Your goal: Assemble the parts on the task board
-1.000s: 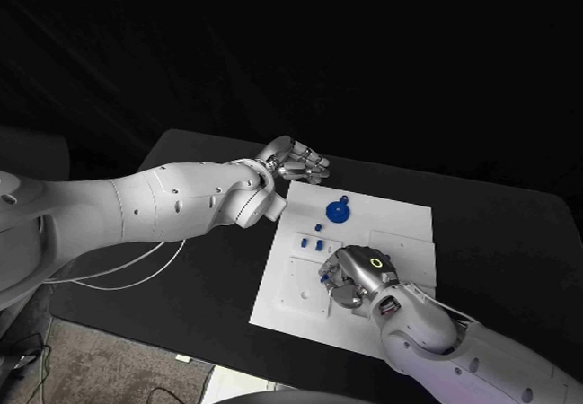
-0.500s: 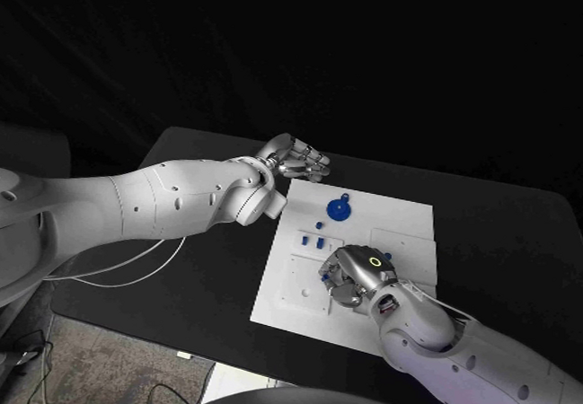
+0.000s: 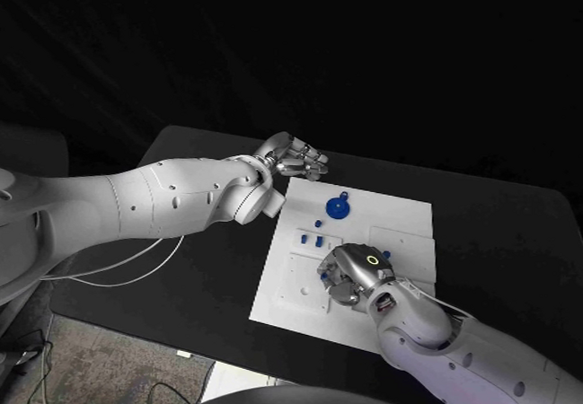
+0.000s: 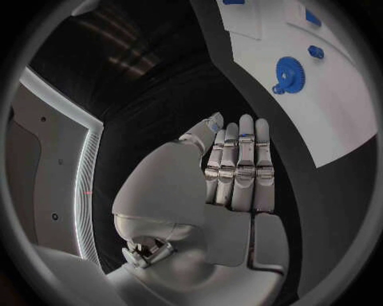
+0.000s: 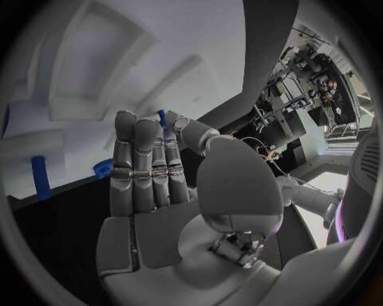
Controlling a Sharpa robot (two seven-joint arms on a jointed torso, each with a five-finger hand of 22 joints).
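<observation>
The right robot hand (image 3: pixel 353 275) pinches a small blue peg (image 5: pixel 162 118) over the white plastic task board (image 3: pixel 401 216); the left robot hand (image 3: pixel 293 159), empty with fingers partly bent, hovers off the board's far-left corner.

A white board (image 3: pixel 401 227) lies in the middle of a black table (image 3: pixel 498 220), with a blue gear (image 3: pixel 338 209) standing near its far edge and a few small blue pegs (image 3: pixel 312 242) just nearer than the gear. The left hand (image 3: pixel 293 159) hovers off the board's far left corner above the table, fingers partly bent, with nothing seen in them. The right hand (image 3: pixel 352 275) is low over the middle of the board, just beside the pegs, fingers bent down toward the surface; whether it holds anything cannot be told.
</observation>
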